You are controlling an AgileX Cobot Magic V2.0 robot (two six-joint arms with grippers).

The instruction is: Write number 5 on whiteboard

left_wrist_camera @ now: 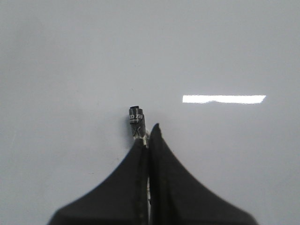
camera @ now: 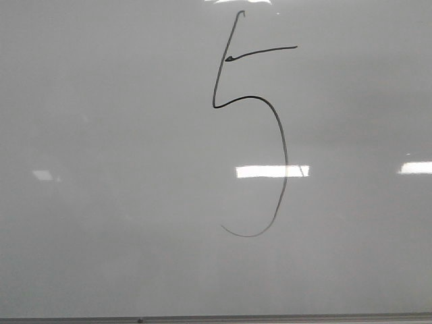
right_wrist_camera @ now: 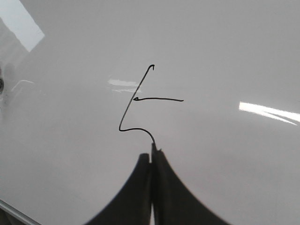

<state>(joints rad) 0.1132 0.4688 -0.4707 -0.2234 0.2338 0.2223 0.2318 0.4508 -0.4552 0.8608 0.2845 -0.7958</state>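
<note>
The number 5 [camera: 263,52] stands drawn in thin black line on the whiteboard [camera: 108,135], with slanted stem, short top bar and large round belly. Neither gripper shows in the front view. In the left wrist view my left gripper [left_wrist_camera: 149,133] is shut on a marker [left_wrist_camera: 135,117], whose dark labelled end sticks out past the fingertips over bare whiteboard [left_wrist_camera: 70,61]. In the right wrist view my right gripper [right_wrist_camera: 152,152] is shut with nothing visible between its fingers, and it sits over the number 5 [right_wrist_camera: 159,99], hiding its belly.
A thin dark grey edge strip [camera: 216,318] runs along the near side of the board, also seen as the board's edge [right_wrist_camera: 14,213] in the right wrist view. Bright rectangular glare patches [camera: 272,171] lie on the glossy surface.
</note>
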